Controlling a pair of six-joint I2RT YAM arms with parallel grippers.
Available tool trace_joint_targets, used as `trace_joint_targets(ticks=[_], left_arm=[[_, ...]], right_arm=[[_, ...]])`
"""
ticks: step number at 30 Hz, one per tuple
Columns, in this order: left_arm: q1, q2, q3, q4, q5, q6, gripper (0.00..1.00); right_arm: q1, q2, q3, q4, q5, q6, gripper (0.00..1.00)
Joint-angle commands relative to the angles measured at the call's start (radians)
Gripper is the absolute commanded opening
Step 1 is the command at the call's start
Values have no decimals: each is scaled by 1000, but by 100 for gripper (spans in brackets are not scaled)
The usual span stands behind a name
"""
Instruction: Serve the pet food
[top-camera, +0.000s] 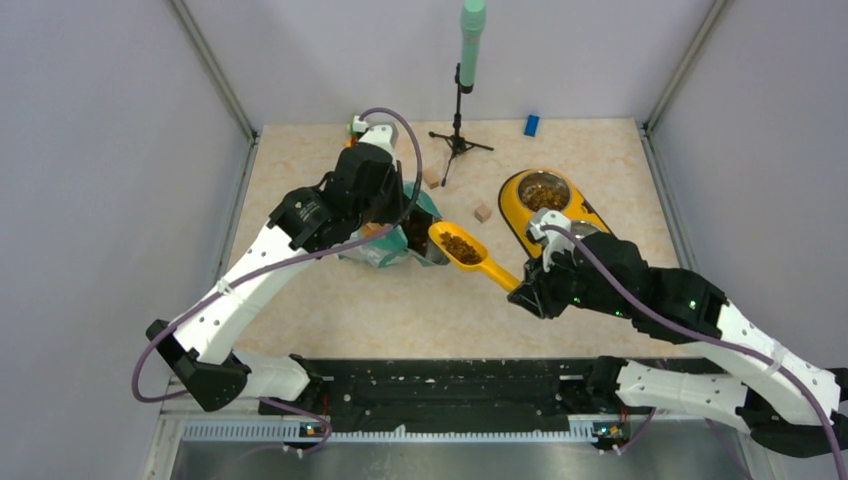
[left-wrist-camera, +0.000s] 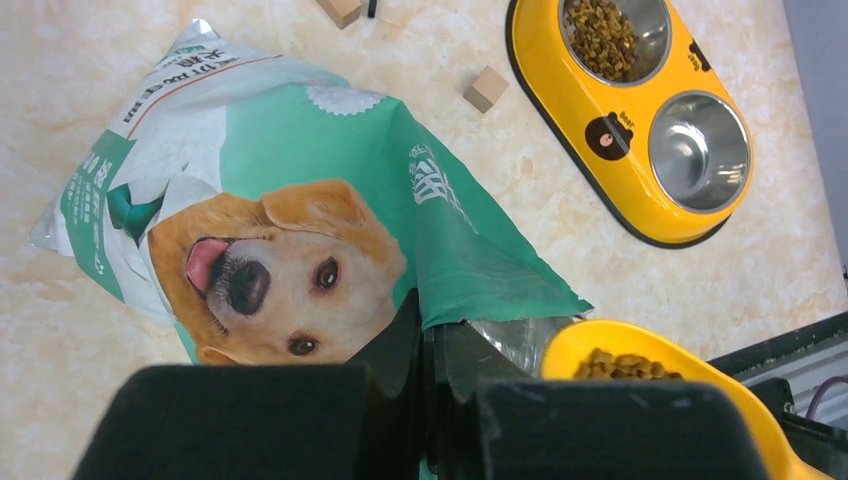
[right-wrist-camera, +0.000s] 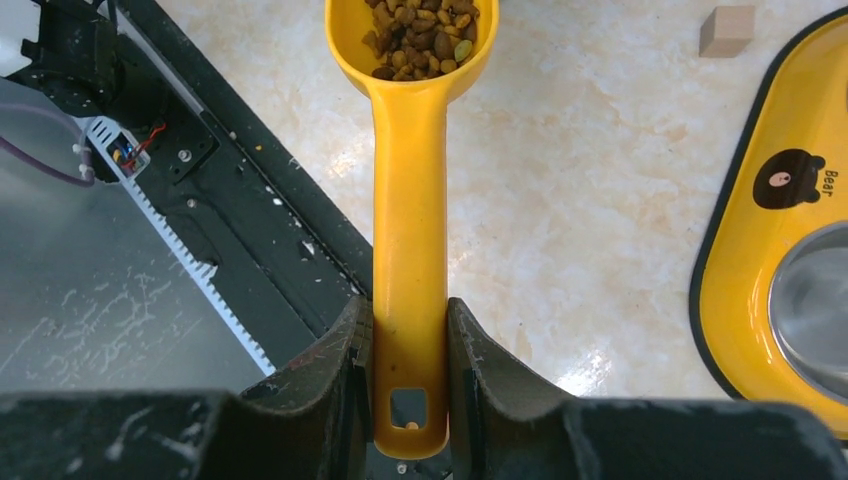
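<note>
**A:** Where is the pet food (top-camera: 460, 246)?

**B:** It's heaped in the scoop (top-camera: 470, 252), mid-table between the pouch (left-wrist-camera: 300, 200) and the feeder (top-camera: 515, 215) towards the right edge. The right tool (right-wrist-camera: 408, 320) clamps the handle. The left tool (left-wrist-camera: 430, 370) is pinched on the pouch's mouth.

**A:** Best handling?

**B:** Probably hold the scoop level, travel slowly, and tip only above a bowl.

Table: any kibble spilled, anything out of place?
Nothing spilled: kibble shows in the scoop and the feeder's far bowl, none on the table. The only strays are a blue block at the back and wooden cubes, one beside the feeder, unrelated to serving.
</note>
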Motion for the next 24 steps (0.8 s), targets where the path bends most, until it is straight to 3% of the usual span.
trace_joint_targets(ticks=[1, 12, 17, 24], left_arm=[[35, 5, 51, 99, -83, -14, 0], [70, 17, 54, 117, -81, 4, 0], [71, 22, 52, 136, -72, 9, 0], [71, 14, 27, 159, -59, 1, 0]], right_arm=[[8, -50, 48, -44, 66, 57, 0], [9, -79, 88, -215, 375, 213, 0], [6, 20, 101, -302, 506, 326, 0], [-168, 27, 8, -224, 426, 337, 0]])
